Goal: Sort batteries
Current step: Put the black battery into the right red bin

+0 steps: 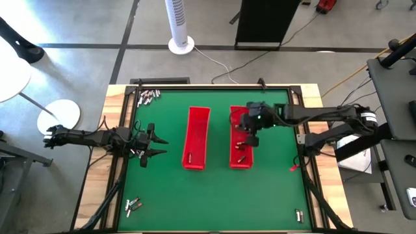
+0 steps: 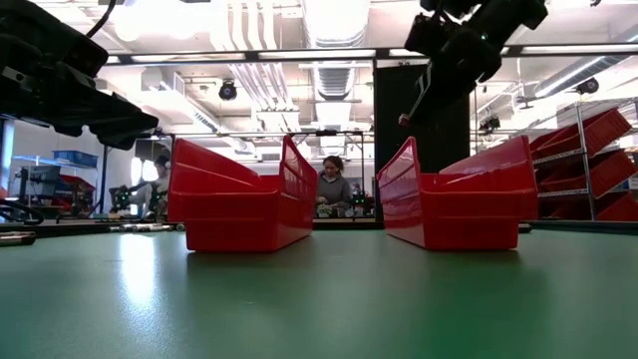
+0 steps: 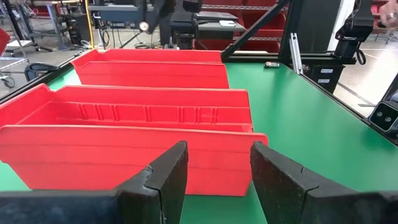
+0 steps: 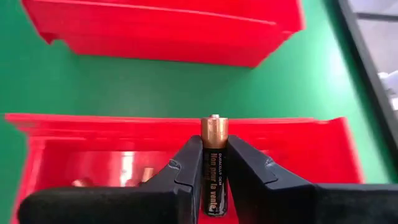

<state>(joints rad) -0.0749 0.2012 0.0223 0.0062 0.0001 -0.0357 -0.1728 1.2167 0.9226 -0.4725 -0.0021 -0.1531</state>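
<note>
Two long red trays stand side by side mid-table, the left tray [image 1: 190,130] and the right tray [image 1: 233,156]. The left has a battery on its floor [image 1: 188,157] [image 1: 239,147], the right a few. My right gripper [image 1: 251,139] hangs over the right tray [image 4: 93,121], shut on a black battery with a copper end [image 4: 214,129]. Loose batteries lie in small heaps at the far left corner [image 1: 148,96], the near left [image 1: 133,206] and the near right [image 1: 299,214]. My left gripper [image 1: 162,147] waits open at the table's left edge, facing the left tray [image 3: 124,118]. My right gripper pinches the battery's black body [image 4: 214,163] between its two fingers [image 4: 186,165]. The battery lies along the fingers, and its copper end sticks out past their tips. The fingers slant down from the table's right side. The battery is lifted clear, above the right tray.
Black frame rails run along the table's edges [image 1: 302,140]. Green mat lies bare between the two trays [image 1: 220,140] and in front of them [image 2: 319,299]. People sit at benches in the room beyond the table [image 2: 333,184].
</note>
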